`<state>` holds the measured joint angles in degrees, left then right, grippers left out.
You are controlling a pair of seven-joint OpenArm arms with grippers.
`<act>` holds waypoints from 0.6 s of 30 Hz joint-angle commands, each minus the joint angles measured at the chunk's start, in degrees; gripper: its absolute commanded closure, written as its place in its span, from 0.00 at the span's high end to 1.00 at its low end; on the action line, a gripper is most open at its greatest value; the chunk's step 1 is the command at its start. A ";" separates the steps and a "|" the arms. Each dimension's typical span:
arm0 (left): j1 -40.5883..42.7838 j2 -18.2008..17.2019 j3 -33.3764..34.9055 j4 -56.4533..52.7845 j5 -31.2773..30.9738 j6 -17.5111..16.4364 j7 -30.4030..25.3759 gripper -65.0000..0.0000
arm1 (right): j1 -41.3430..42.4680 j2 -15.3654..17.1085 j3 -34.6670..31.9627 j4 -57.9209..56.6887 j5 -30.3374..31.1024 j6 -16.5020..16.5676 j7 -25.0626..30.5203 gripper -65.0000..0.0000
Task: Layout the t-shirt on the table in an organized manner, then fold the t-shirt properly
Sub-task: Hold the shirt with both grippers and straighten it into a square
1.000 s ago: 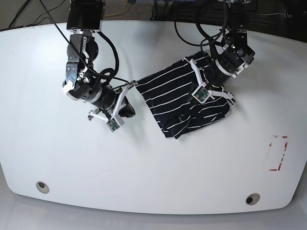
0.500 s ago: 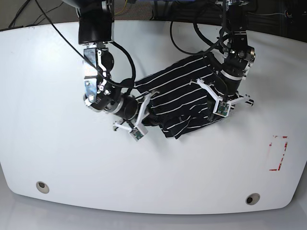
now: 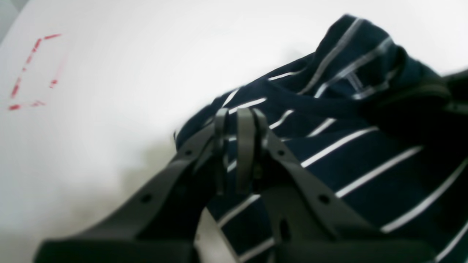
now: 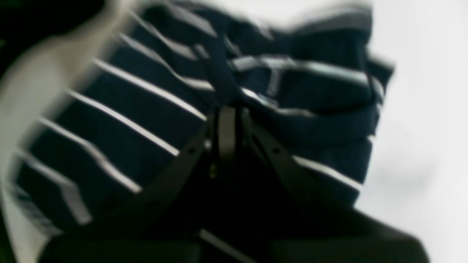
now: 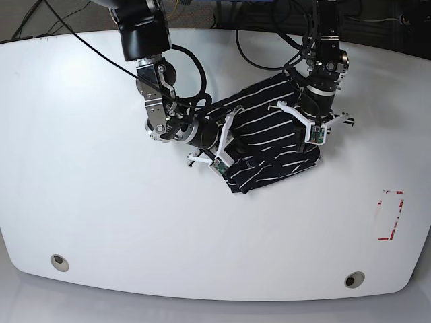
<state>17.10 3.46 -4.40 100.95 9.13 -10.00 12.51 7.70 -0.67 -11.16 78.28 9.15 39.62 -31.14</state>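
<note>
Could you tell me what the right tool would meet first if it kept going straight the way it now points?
Most likely the t-shirt: the shut right tool points at its bunched striped folds directly ahead, though blur leaves the gap unclear.

No text, brand or number can be read anywhere. The only sign is a broken red rectangle outline [image 5: 389, 215] painted on the large white smooth table [image 5: 101, 229], near its edge, well apart from the black white-striped fabric t-shirt [image 5: 269, 145].

Both arms crowd over the t-shirt [image 5: 269, 145], bare table [image 5: 101, 222] all around it
</note>
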 commanded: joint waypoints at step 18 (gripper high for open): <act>-5.02 -3.24 0.14 -14.31 -0.20 -5.43 -1.66 0.04 | -13.37 4.05 0.13 12.40 -2.86 -1.68 4.10 0.03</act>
<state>13.26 1.10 -3.95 86.96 8.45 -16.38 10.48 -5.15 3.64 -10.87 88.16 5.72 38.48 -27.70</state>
